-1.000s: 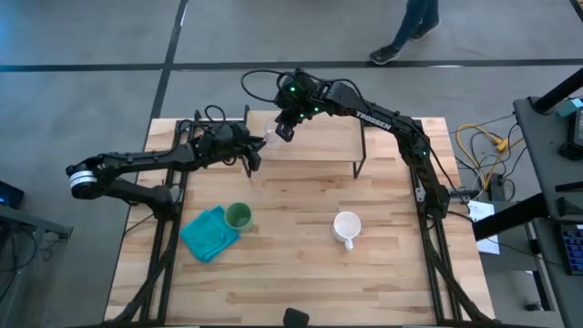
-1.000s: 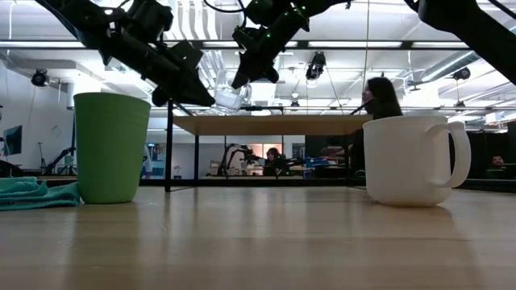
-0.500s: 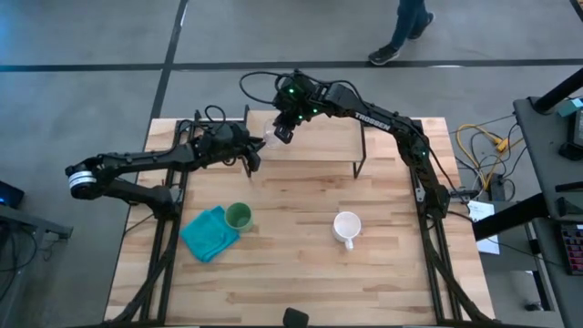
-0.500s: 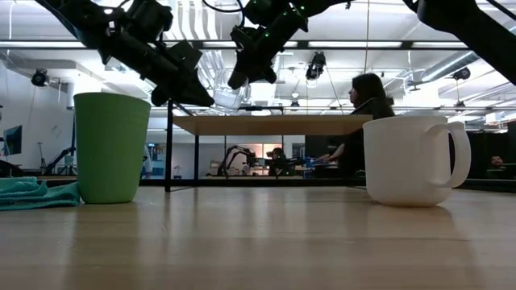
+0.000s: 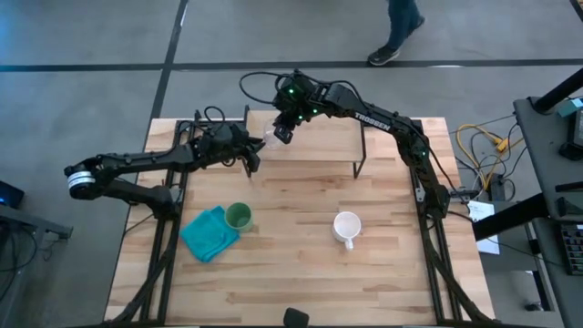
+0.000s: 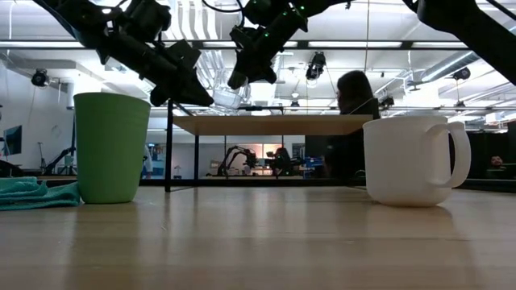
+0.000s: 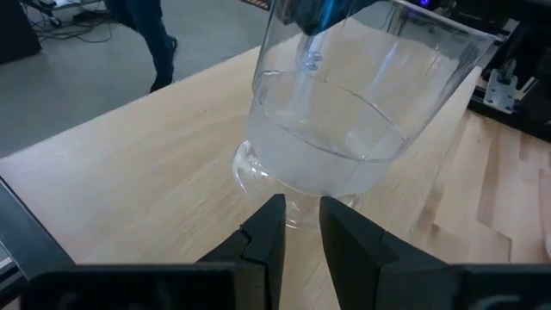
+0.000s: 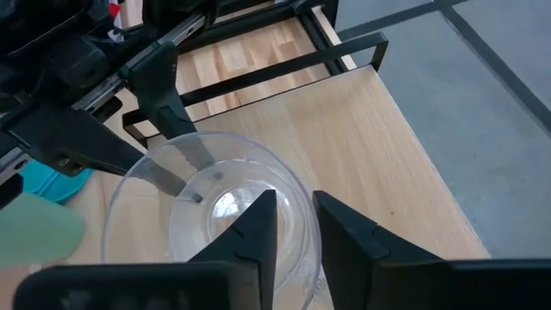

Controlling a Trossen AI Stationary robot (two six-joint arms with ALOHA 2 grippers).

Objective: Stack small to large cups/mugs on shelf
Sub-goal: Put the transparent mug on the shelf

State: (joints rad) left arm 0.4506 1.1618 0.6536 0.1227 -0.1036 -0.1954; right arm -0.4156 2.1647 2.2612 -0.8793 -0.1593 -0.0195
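The high view shows both arms meeting at the far left part of the shelf point(image 5: 328, 137), but the clear glass cup point(image 5: 271, 140) is there only a pale spot between them. The low view shows it better: the cup hangs tilted in the air, a little above the left end of the shelf board, not touching it.

The left gripper point(image 5: 255, 151) reaches in from the left side, with the arm stretched high above the table. In the left wrist view its fingers point(image 7: 263, 232) are closed on the thick foot of the cup. The right gripper point(image 5: 282, 129) comes down from the far side, the arm bent in a long arc over the shelf. In the right wrist view its fingers point(image 8: 250, 232) stand on both sides of the cup's rim, one inside and one outside, and seem to pinch the wall.

The cup is transparent, wide at the mouth and narrow at the base.

The green cup point(image 5: 239, 216) stands on the near left of the table, touching the teal cloth point(image 5: 208, 233). The white mug point(image 5: 346, 225) stands well apart to the right, upright.
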